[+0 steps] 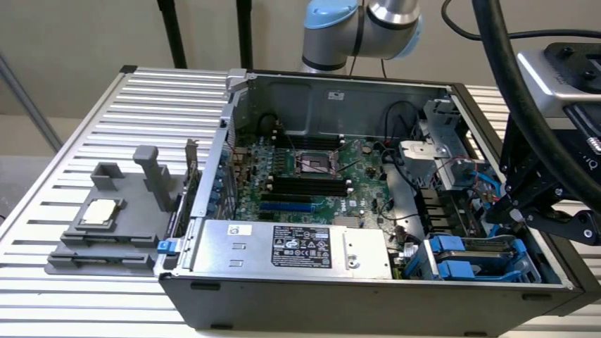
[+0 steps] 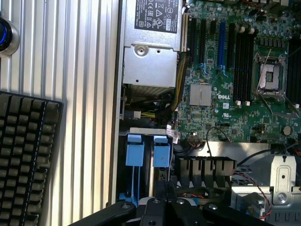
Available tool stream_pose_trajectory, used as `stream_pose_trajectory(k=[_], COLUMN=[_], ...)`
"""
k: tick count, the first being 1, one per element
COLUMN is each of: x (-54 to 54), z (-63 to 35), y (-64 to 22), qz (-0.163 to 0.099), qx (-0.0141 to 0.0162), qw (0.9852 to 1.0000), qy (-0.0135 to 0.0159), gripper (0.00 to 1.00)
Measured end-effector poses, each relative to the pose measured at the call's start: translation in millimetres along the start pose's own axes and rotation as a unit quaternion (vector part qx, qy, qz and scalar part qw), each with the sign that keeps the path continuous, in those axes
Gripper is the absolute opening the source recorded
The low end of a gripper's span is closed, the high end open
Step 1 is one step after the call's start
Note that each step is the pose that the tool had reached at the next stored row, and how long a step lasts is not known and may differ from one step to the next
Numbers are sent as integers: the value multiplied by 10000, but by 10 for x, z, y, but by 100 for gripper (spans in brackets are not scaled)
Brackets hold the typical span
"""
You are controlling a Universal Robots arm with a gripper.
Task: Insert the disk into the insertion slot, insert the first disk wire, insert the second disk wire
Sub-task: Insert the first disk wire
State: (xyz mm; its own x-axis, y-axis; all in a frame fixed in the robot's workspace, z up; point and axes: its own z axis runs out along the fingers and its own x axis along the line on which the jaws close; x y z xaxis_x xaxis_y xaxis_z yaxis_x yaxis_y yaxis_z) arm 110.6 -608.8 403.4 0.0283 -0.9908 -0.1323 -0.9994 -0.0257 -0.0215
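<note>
A: So, where does the end effector (image 1: 502,211) stand?

B: Over the near corner of the open computer case (image 1: 376,290), on the exterior view's right. It hangs just above the insertion slot (image 1: 479,257). It is closed, but I cannot tell whether it is carrying anything.

A: And the disk?

B: Hard to place. Blue plastic pieces lie in the cage, but I cannot tell whether they are the disk's carrier or the slot's own latches.

A: Which way does the slot run?

B: Its long axis follows the case's near wall, across the exterior view from left to right. The two blue tabs (image 2: 135,150) face the exterior view's left, toward the power supply (image 1: 291,246). Thin blue rails run from them back under the end effector.

A: So the slot is below it?

B: Below, and a little toward the exterior view's left, I judge. The case sits on a slatted table (image 1: 56,310).
</note>
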Motion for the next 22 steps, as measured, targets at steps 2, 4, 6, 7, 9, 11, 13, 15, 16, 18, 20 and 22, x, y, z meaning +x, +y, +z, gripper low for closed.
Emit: stream_pose_trajectory(k=[2,4,6,7,9,11,13,15,16,18,20,22], x=[0,0,0,0,0,0,0,0,0,0,0,0], z=[0,0,0,0,0,0,0,0,0,0,0,0], y=[0,0,0,0,0,0,0,0,0,0,0,0], qz=[0,0,0,0,0,0,0,0,0,0,0,0], qx=[0,0,0,0,0,0,0,0,0,0,0,0], qw=[10000,10000,10000,10000,10000,10000,10000,10000,10000,10000,10000,10000], qy=[0,0,0,0,0,0,0,0,0,0,0,0], gripper=[13,13,13,13,13,13,13,13,13,13,13,13])
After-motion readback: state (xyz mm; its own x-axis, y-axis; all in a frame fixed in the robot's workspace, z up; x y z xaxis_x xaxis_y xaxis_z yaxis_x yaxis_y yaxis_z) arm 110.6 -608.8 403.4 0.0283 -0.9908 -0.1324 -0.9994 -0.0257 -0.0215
